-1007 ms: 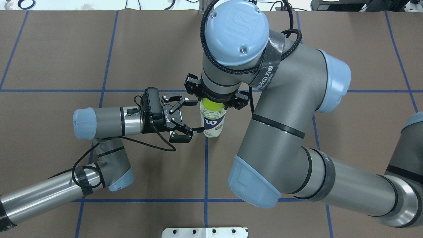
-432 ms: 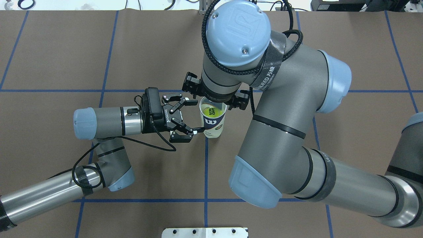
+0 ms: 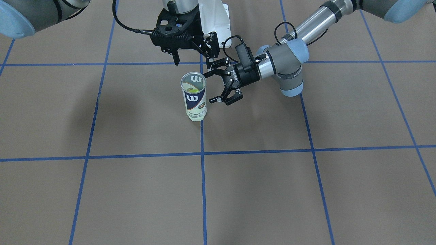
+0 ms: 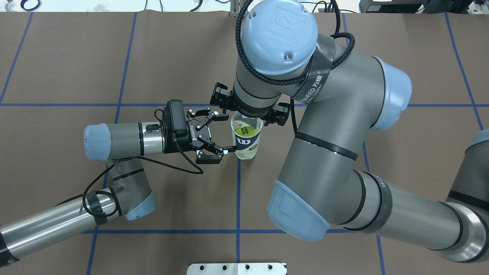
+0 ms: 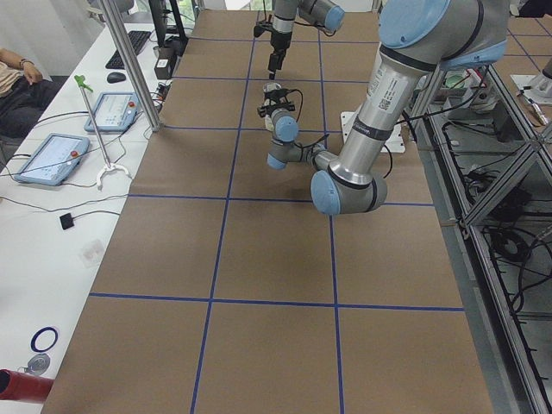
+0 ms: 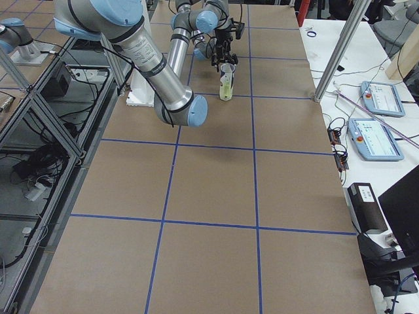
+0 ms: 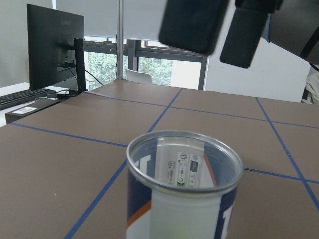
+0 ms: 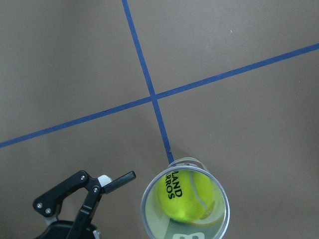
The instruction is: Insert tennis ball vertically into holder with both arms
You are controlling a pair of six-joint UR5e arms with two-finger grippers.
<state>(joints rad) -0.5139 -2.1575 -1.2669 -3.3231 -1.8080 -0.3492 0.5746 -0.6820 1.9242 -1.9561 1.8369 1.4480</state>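
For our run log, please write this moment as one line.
tennis ball: inside holder; holder: upright; left gripper: open, beside holder; right gripper: open, above holder

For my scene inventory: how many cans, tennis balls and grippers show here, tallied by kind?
Clear plastic Wilson tennis-ball can: 1
Yellow felt tennis ball seen inside it: 1
Black two-finger grippers: 2 (left gripper, right gripper)
Total: 4

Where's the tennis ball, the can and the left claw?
tennis ball (image 8: 189, 196), right wrist view, its yellow top.
can (image 3: 192, 99), front-facing view, its navy label.
left claw (image 4: 225, 132), overhead view, midway between its fingertips.
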